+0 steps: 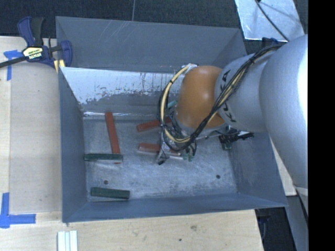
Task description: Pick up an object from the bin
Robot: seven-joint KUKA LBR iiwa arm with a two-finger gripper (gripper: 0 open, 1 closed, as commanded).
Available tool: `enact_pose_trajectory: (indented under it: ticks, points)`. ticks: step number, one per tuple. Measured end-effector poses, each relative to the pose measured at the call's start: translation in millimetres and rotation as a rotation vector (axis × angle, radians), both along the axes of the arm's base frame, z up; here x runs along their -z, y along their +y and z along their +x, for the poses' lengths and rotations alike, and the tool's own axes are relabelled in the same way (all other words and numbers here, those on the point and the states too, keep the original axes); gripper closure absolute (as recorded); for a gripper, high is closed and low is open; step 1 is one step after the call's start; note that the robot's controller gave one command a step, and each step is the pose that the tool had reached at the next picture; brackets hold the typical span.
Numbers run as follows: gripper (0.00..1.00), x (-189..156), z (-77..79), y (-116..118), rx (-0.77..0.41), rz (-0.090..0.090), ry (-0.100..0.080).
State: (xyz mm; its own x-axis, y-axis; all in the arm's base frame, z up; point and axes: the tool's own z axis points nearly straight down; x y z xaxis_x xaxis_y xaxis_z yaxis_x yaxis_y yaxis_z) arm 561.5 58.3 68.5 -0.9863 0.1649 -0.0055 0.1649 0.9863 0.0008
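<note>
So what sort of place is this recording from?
Probably a robot lab's bin-picking test cell: a KUKA arm reaching into a grey metal bin holding a few red-brown bars and dark green bars.

Grey metal bin (73, 156): slate-grey walls; far wall carries a pale band streaked with dark vertical scratch marks; floor is grey, mottled with whitish speckle.
Long flat red-brown stick (111, 132), far left of the floor: plain rust red.
Dark green flat bar (103, 157), left: deep green, with a touch of red-brown at its right end.
Second dark green flat bar (110, 193), near left: the same plain deep green.
Two short red-brown pieces, one farther (148, 125) and one nearer (149, 147), at centre: rust red.
Rounded orange-brown wrist cover (199, 95): glossy amber.
Bundle of cables (168, 95) round the cover: yellow, black and white.
Silver-grey arm casing (272, 93), right: pale metallic grey.
</note>
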Motion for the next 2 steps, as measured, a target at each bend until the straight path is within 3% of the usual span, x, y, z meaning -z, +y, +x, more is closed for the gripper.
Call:
enact_pose_trajectory:
  ticks: [1, 2]
  points:
    - [1.0, -7, 1.2, 0, -0.001, 0.0, 0.0]
    - [1.0, -73, 3.5, -1, -0.003, 0.001, -0.004]
